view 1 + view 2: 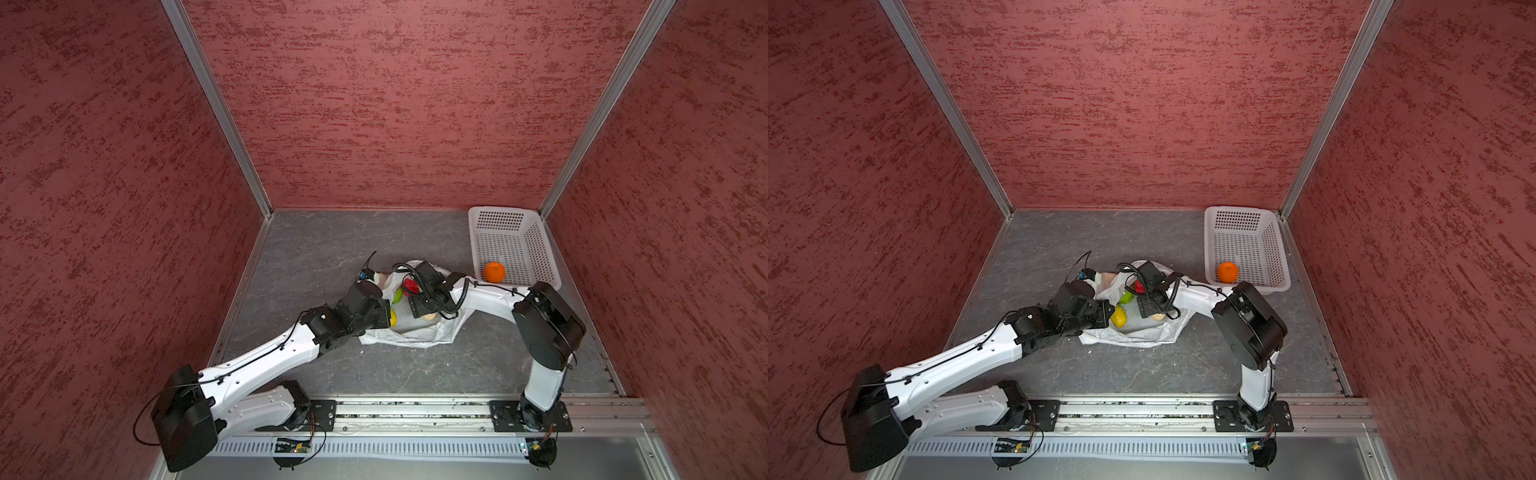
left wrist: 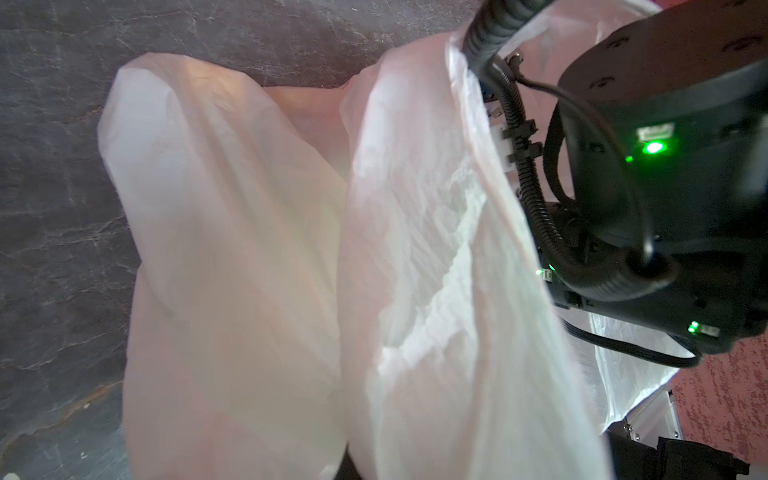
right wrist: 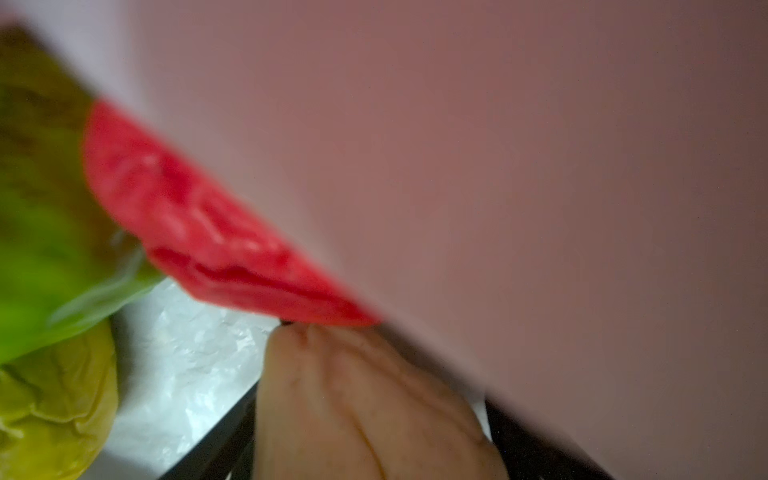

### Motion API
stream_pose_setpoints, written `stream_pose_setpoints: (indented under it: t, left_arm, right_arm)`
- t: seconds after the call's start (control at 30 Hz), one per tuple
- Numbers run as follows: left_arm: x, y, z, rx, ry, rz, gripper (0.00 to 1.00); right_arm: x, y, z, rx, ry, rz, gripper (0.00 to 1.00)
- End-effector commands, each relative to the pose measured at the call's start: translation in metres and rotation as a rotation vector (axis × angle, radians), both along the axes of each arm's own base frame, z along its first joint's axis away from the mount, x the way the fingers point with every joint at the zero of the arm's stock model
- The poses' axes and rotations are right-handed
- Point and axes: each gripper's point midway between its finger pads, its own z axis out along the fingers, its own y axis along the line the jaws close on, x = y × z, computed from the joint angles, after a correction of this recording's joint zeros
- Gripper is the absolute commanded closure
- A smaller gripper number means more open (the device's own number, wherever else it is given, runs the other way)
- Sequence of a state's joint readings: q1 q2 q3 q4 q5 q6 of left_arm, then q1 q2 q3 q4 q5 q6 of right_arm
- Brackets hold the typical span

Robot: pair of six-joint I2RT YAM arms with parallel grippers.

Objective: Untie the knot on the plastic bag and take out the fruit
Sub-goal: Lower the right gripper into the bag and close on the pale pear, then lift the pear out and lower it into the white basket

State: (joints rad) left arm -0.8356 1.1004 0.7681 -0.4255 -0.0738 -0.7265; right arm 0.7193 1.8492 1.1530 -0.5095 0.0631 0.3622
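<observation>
Inside the plastic bag (image 1: 415,337) right gripper (image 1: 405,292) hangs, state unclear; left gripper (image 1: 374,279) pinches it.

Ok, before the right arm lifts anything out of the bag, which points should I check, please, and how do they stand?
1. Mouth of the plastic bag open: ok.
2. Grip of the left gripper on the bag's rim: ok, shut.
3. Place of the right gripper, down in the bag by the red fruit: ok.
4. Its hold on any fruit: cannot tell, its wrist view is blurred.
5. Room in the basket, only the orange in it: ok.
6. Bag emptied: not ok; red fruit, green fruit, yellow fruit and beige fruit are inside.
</observation>
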Motion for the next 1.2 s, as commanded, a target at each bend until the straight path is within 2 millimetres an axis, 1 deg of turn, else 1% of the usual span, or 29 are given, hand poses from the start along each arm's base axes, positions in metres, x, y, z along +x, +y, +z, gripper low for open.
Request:
stream_pose_setpoints:
  t: [0.0, 0.1, 0.17, 0.3, 0.4, 0.6, 0.73, 0.87, 0.9, 0.93, 1.07, 1.17]
  left_arm:
    - [0.003, -0.002, 0.006, -0.007, -0.021, 0.009, 1.00]
    - [0.003, 0.000, 0.006, -0.005, -0.021, 0.014, 1.00]
    - [0.003, 0.001, 0.006, -0.004, -0.023, 0.014, 1.00]
    - [0.002, 0.002, 0.007, -0.005, -0.026, 0.018, 1.00]
    - [0.003, 0.003, 0.008, -0.006, -0.028, 0.020, 1.00]
    - [0.006, 0.002, 0.011, -0.014, -0.037, 0.026, 1.00]
    - [0.007, 0.002, 0.011, -0.011, -0.037, 0.023, 1.00]
    - [0.007, 0.004, 0.011, -0.010, -0.038, 0.025, 1.00]
    - [0.007, 0.005, 0.011, -0.009, -0.039, 0.028, 1.00]
    - [0.007, 0.005, 0.012, -0.009, -0.039, 0.028, 1.00]
    - [0.008, 0.007, 0.011, -0.007, -0.040, 0.034, 1.00]
    - [0.010, 0.008, 0.012, -0.007, -0.042, 0.037, 1.00]
  right_arm:
    - [-0.001, 0.005, -0.001, 0.024, 0.001, -0.001, 0.34]
    - [-0.003, 0.006, 0.006, 0.044, -0.010, 0.001, 0.46]
    - [-0.006, 0.007, 0.012, 0.058, -0.013, 0.004, 0.51]
    - [-0.017, 0.012, 0.030, 0.097, -0.018, 0.026, 0.58]
    - [-0.029, 0.020, 0.044, 0.134, -0.014, 0.048, 0.60]
    - [-0.054, 0.035, 0.069, 0.187, 0.000, 0.086, 0.60]
    - [-0.068, 0.039, 0.086, 0.202, 0.000, 0.097, 0.60]
    - [-0.081, 0.035, 0.115, 0.256, -0.013, 0.078, 0.60]
    - [-0.084, 0.033, 0.119, 0.261, -0.007, 0.069, 0.60]
    - [-0.087, 0.030, 0.134, 0.289, -0.023, 0.064, 0.61]
    - [-0.096, 0.017, 0.168, 0.318, -0.043, 0.043, 0.61]
    - [-0.096, 0.005, 0.195, 0.308, -0.083, 0.031, 0.61]
